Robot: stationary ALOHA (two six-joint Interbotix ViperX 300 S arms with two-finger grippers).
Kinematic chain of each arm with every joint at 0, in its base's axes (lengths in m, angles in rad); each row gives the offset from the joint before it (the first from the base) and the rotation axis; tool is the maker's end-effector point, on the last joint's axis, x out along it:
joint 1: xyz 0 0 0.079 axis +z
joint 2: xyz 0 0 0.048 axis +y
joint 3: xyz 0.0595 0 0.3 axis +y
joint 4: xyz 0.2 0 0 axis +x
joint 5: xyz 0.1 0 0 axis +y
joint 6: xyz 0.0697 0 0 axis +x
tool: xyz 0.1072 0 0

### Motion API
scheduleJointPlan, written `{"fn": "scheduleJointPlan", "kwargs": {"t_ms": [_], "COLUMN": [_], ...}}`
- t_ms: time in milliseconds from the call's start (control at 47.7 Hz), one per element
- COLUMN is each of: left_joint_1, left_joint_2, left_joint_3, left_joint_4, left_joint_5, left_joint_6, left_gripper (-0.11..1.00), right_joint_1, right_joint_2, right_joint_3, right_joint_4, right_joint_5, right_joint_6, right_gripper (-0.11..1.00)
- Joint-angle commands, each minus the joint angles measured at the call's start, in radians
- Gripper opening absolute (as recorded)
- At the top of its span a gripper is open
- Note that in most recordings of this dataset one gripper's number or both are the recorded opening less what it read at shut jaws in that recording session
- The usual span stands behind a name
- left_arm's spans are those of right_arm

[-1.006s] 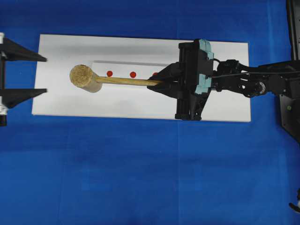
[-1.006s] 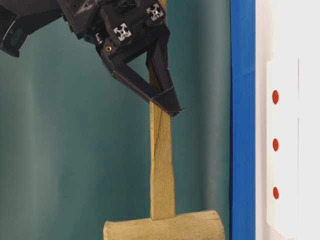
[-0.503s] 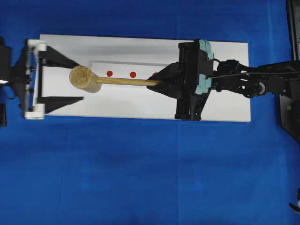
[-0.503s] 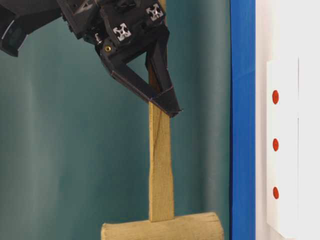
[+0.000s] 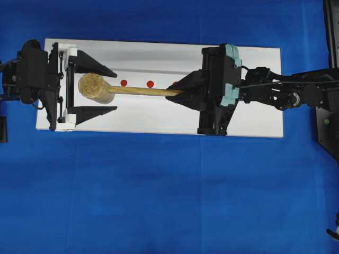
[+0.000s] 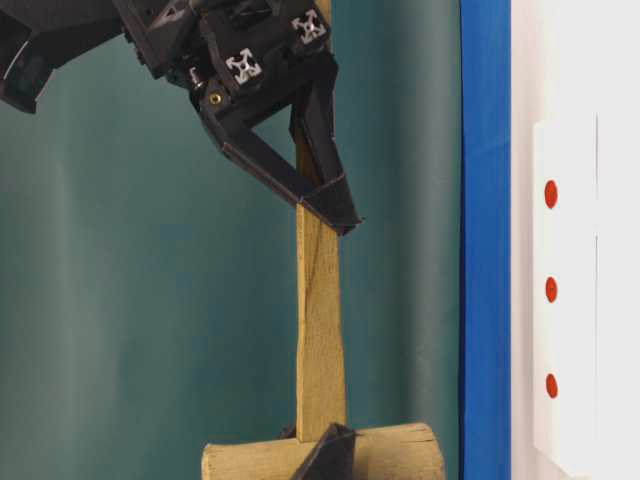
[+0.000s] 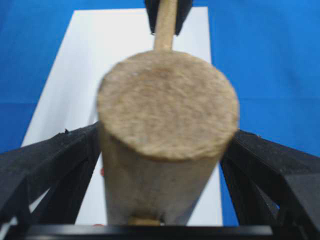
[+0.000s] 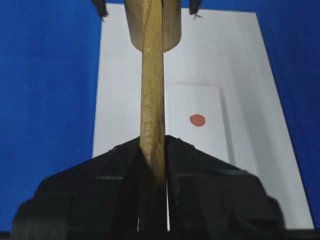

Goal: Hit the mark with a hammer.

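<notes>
The hammer, a light-wood mallet, hangs above the white board (image 5: 159, 119) with its head (image 5: 95, 87) to the left. My right gripper (image 5: 177, 92) is shut on the far end of its slim handle (image 5: 140, 91). My left gripper (image 5: 115, 91) is open, one black finger on each side of the head without clamping it. In the left wrist view the round head face (image 7: 167, 110) fills the space between the fingers (image 7: 50, 165). Red marks (image 5: 123, 83) lie in a row on the board's raised strip; one (image 8: 197, 120) shows beside the handle (image 8: 152, 100).
Blue cloth (image 5: 159, 201) covers the table all around the board. From table level the hammer (image 6: 320, 330) hangs well away from the board face (image 6: 575, 290). Dark robot hardware (image 5: 331, 106) sits along the right edge.
My left gripper has come in from the left edge, and its open fingers now straddle the hammer head. The right gripper and hammer have hardly moved.
</notes>
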Motion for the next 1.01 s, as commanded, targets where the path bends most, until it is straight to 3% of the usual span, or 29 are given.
{"fn": "scheduleJointPlan", "kwargs": {"t_ms": [0, 105, 251, 733, 838, 985], "left_joint_1": [0.012, 0.015, 0.015, 0.015, 0.015, 0.015], "left_joint_2": [-0.005, -0.005, -0.005, -0.005, -0.005, -0.005], "left_joint_3": [-0.023, -0.025, -0.023, -0.023, -0.023, -0.025], "left_joint_4": [0.000, 0.000, 0.000, 0.002, 0.000, 0.000], "left_joint_5": [-0.006, 0.006, 0.009, 0.012, 0.012, 0.012], "left_joint_6": [0.000, 0.002, 0.002, 0.017, 0.015, 0.008], "left_gripper": [0.92, 0.84, 0.44, 0.45, 0.45, 0.45], "right_joint_1": [-0.002, -0.002, -0.002, -0.002, -0.002, -0.002], "right_joint_2": [-0.014, -0.014, -0.014, -0.014, -0.014, -0.018], "right_joint_3": [-0.035, -0.035, -0.037, -0.037, -0.035, -0.032], "right_joint_4": [-0.003, -0.003, -0.003, -0.003, -0.002, -0.002], "right_joint_5": [-0.014, -0.009, -0.005, 0.011, 0.009, 0.005], "right_joint_6": [0.000, 0.000, 0.000, 0.000, 0.008, 0.005], "right_gripper": [0.02, 0.02, 0.02, 0.02, 0.18, 0.61]}}
